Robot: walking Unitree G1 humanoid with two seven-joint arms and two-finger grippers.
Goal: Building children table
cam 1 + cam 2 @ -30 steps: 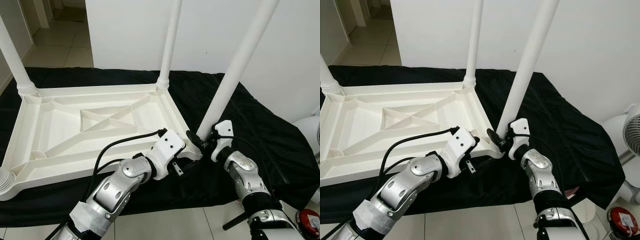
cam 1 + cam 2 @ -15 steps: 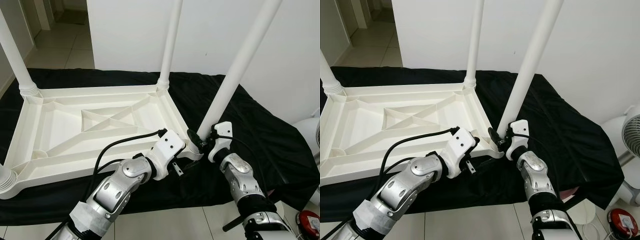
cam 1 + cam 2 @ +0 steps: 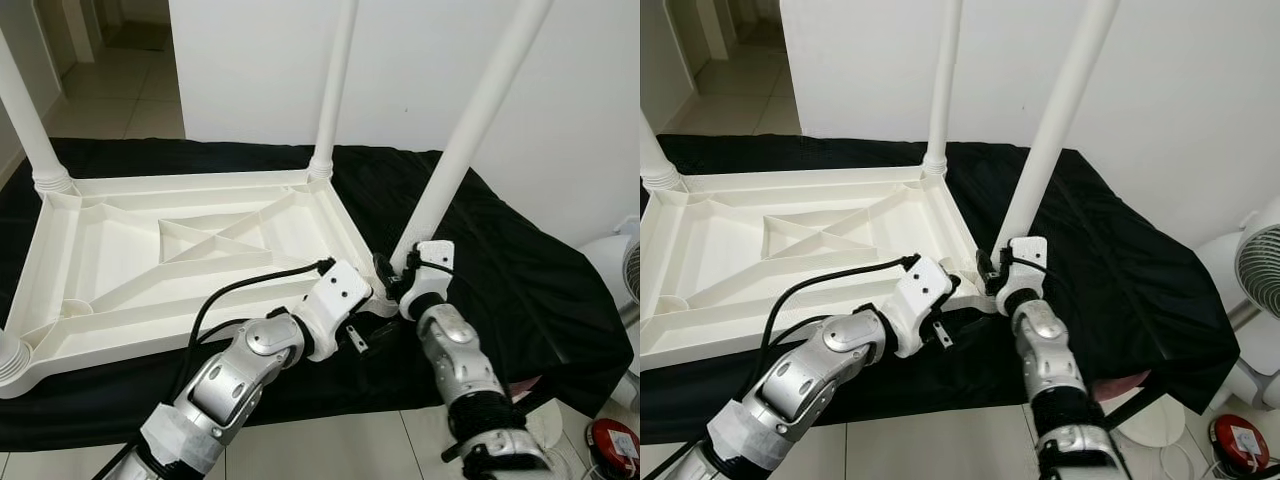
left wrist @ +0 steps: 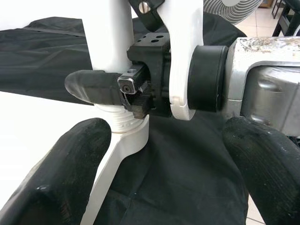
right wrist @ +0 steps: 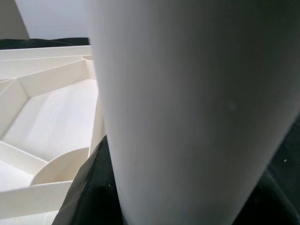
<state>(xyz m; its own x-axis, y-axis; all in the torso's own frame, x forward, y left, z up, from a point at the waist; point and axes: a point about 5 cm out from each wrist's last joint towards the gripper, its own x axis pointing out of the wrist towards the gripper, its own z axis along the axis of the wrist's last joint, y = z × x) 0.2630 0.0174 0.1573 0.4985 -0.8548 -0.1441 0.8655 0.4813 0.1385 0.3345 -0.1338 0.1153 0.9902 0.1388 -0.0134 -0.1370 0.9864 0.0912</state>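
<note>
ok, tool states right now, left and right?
Left tool: open, fingers spread either side of the leg base, holding nothing.
Right tool: shut on the leg just above its socket.

One upturned white tabletop point(image 3: 150, 260), four white legs point(image 3: 470, 130), one black cloth point(image 3: 520, 270), one fan point(image 3: 1255, 270), two tools point(image 3: 385, 285)

An upturned white plastic children's table top point(image 3: 180, 250) with white tubular legs point(image 3: 470, 130) lies on a plain black cloth point(image 3: 520, 280); silver robot arms carry white wrist housings and black fingers point(image 4: 93, 86); pale beige floor tiles point(image 3: 120, 100); white wall point(image 3: 250, 70); a red round object point(image 3: 615, 440) at the floor's right edge.
</note>
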